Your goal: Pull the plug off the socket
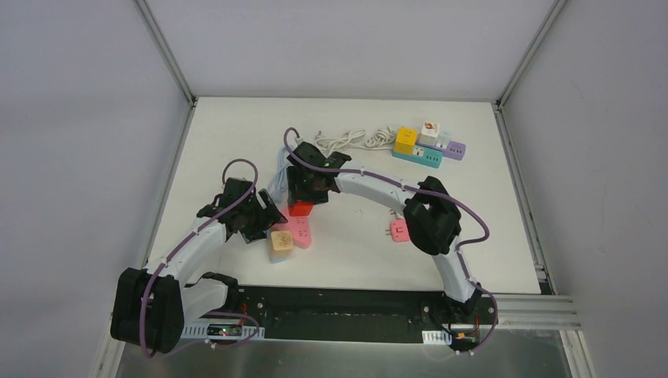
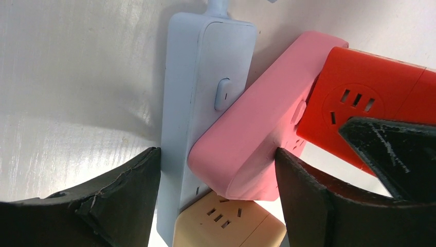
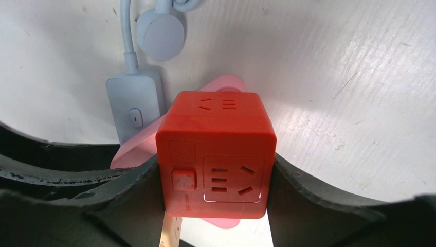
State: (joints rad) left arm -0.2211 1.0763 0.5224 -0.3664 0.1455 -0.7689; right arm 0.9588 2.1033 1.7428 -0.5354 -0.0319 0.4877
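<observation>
A red cube plug (image 3: pixel 216 154) sits plugged into a pink socket strip (image 2: pixel 257 134), which lies slanted over a light blue strip (image 2: pixel 198 103). My right gripper (image 3: pixel 216 170) is shut on the red cube, its fingers pressed to the cube's two sides. A beige cube (image 2: pixel 229 224) sits at the strips' near end. My left gripper (image 2: pixel 217 154) straddles both strips, one finger against the blue strip's edge and the other against the pink strip's side. From above, the red cube (image 1: pixel 299 208) and the pink strip (image 1: pixel 302 230) lie between the two grippers at mid-table.
At the back right lie a teal strip (image 1: pixel 417 156) and a purple strip (image 1: pixel 453 147) carrying a yellow cube (image 1: pixel 405 139) and a white cube (image 1: pixel 429 131). A white cord (image 1: pixel 346 140) coils beside them. A small pink plug (image 1: pixel 399 231) lies near my right arm.
</observation>
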